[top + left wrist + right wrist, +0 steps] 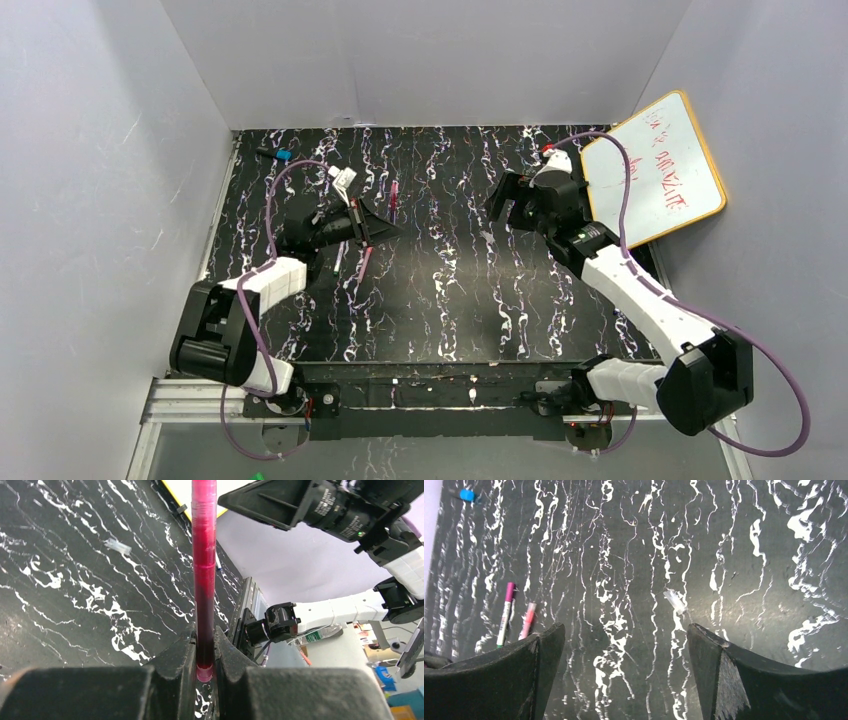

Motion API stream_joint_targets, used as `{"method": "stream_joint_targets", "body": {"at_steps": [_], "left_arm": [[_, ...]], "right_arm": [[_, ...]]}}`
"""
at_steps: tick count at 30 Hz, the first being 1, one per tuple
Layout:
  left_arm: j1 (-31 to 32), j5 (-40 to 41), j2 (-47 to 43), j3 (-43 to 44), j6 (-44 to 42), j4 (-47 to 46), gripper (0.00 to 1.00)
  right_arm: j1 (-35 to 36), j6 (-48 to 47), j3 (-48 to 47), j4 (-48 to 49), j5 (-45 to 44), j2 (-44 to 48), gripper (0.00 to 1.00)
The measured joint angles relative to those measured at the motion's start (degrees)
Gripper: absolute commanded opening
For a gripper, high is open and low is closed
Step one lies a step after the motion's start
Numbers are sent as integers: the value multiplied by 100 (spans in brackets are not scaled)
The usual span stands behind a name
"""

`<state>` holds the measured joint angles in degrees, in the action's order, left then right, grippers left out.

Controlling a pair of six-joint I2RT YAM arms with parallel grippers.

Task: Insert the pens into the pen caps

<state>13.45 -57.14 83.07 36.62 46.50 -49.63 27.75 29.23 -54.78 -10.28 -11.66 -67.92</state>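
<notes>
left hand: your left hand (204, 647) is pinched narrow on the magenta pen (204, 555). It grips right near one end, so most of the barrel sticks out past the fingers.

pen axis: on the wrist cam the barrel runs straight out from the hand. The free end aims over toward the back wall. Can't tell if that free end is the writing tip.

right hand: your right hand (624, 630) is spread wide with nothing in it, hovering over the counter.

cap: the clear cap (675, 601) lies flat on the counter out ahead of the right hand. In its wrist view it sits in the gap between the fingers, closer to one finger than the other. Its long axis is on a slant, not square to the fingers.

who's nearer: the right hand, easily. The cap is well apart from the left one.

what it turns on: I'd say the right hand has to twist so its fingers close across that slanted cap. Then it needs to get the cap's open end onto the same line as the held barrel.

spares: a whitish pen (505, 614) and a pink pen (528, 621) lie side by side on the counter, over by the left hand.
</notes>
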Motion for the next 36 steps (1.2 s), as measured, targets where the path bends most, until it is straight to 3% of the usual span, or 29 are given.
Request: {"method": "stream_joint_targets", "body": {"at_steps": [6,13,17,21,24,27,36], "left_arm": [[-24,160,-258,-33,2,-94,0],[-247,748,-374,-260,177,-188,0],[-330,1390,-774,-710,304,-221,0],[-352,1801,-894,-809,365,-201,0],[-354,1910,-887,-809,306,-120,0],[-358,1823,-780,-778,188,-81,0],[-358,1668,-623,-726,-7,-63,0]], "right_arm": [[0,1287,-74,-175,-22,-262,99],[0,3873,-413,-557,-557,-894,99],[-4,5219,-1685,-1652,-905,-1766,99],[-26,6354,-3622,-3049,-1049,-2997,99],[-79,6894,-4343,-3757,-754,-3644,90],[-199,7359,-4319,-4190,-144,-4089,77],[-520,8470,-3405,-4472,745,-4301,63]]}}
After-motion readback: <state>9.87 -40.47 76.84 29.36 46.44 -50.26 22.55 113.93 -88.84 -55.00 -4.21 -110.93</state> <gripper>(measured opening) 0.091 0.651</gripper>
